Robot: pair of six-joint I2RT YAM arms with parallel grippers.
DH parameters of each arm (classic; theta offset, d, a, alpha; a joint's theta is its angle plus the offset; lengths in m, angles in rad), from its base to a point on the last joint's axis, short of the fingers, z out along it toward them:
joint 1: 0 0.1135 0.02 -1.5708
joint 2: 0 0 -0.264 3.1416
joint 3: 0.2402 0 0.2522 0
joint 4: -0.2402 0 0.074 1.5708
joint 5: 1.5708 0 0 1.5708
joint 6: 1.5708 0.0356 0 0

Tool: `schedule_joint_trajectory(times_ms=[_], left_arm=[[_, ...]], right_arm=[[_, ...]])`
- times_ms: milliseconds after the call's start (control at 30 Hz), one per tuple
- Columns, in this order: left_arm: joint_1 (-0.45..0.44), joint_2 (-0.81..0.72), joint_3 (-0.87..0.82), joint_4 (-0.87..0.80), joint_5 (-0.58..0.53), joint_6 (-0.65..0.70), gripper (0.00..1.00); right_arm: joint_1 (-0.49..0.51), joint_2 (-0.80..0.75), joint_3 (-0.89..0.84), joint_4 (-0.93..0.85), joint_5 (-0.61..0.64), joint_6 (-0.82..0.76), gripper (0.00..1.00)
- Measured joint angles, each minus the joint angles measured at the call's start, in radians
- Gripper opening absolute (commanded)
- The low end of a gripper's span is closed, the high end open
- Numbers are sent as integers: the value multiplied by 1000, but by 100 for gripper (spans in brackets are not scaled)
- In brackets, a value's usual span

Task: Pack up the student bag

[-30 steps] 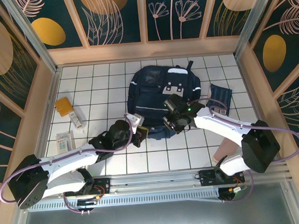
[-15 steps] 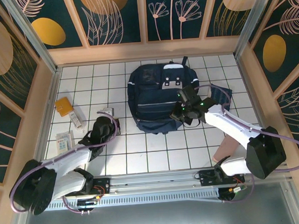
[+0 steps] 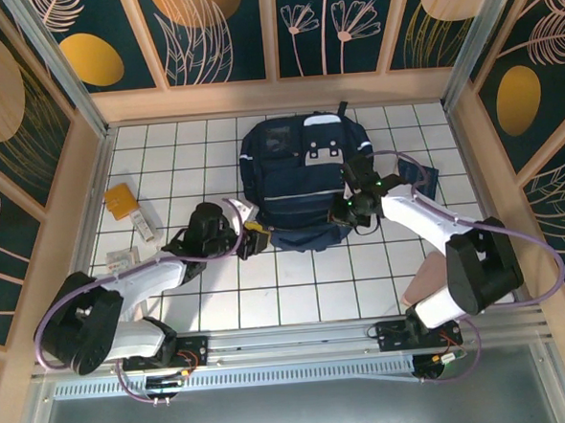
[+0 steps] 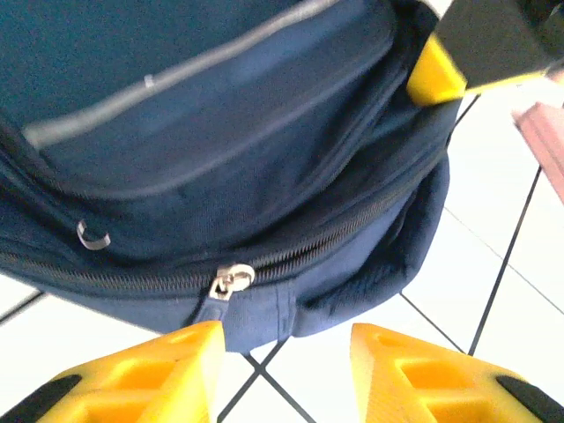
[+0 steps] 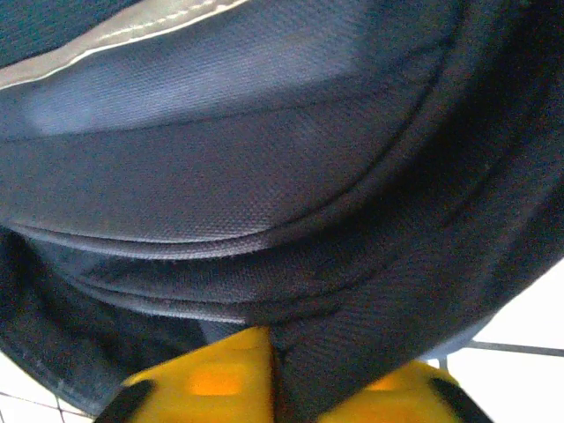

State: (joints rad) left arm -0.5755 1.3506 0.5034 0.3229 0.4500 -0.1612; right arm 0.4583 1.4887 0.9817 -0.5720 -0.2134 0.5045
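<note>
The student bag (image 3: 295, 172) is a navy backpack with a grey patch and pale trim, lying flat mid-table. My left gripper (image 3: 255, 240) sits at its near left corner. In the left wrist view that gripper (image 4: 286, 339) is open, its yellow fingers (image 4: 150, 366) either side of bare tile just below the bag (image 4: 220, 132). A metal zipper pull (image 4: 231, 280) hangs above the left finger. My right gripper (image 3: 343, 213) is at the bag's near right side. In the right wrist view it (image 5: 308, 370) is shut on a fold of the bag's fabric (image 5: 264, 176).
An orange-yellow packet (image 3: 121, 199), a small white item (image 3: 147, 225) and a pale packet (image 3: 121, 264) lie at the left. A dark-blue patterned pouch (image 3: 420, 184) lies right of the bag, partly behind the right arm. Wooden walls (image 3: 72, 215) enclose the tiled table.
My left gripper swung out to the left, then came back to the bag's near edge and opened. The bag slid toward the far wall. My right gripper followed along its right side.
</note>
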Motion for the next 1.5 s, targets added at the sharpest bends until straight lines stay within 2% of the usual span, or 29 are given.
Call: schedule_joint_trajectory(times_ms=[100,200,333,467,633,767,833,933,1067,1133,1200,1233,1500], left_arm=[[0,46,-15,-2,-3,-6,45],[0,67,-24,-2,-9,-8,46],[0,98,-13,12,-4,23,46],[-6,143,2,34,-8,115,44],[-10,119,-61,132,-72,173,43],[-10,64,-143,191,-103,188,43],[-10,42,-161,208,-124,187,43],[-10,-2,-182,239,-162,182,44],[-10,-50,-213,277,-195,172,46],[-10,-58,-222,281,-209,168,47],[-10,-57,-223,284,-222,167,47],[-10,-55,-223,288,-226,167,47],[-10,5,-206,302,-241,171,51]], right_arm=[[3,6,36,-37,3,-40,44],[42,6,86,-70,11,-92,45],[145,5,128,-82,46,-226,45],[220,-19,131,-63,67,-458,45],[232,-109,85,-28,74,-869,48],[238,-156,15,41,19,-1168,46],[240,-126,13,75,-22,-1277,43],[243,-54,14,130,-48,-1402,32],[244,59,34,143,-48,-1518,31],[244,92,41,143,-47,-1550,23],[244,98,41,144,-39,-1577,5],[244,98,41,148,-34,-1594,0],[245,23,7,207,20,-1680,0]])
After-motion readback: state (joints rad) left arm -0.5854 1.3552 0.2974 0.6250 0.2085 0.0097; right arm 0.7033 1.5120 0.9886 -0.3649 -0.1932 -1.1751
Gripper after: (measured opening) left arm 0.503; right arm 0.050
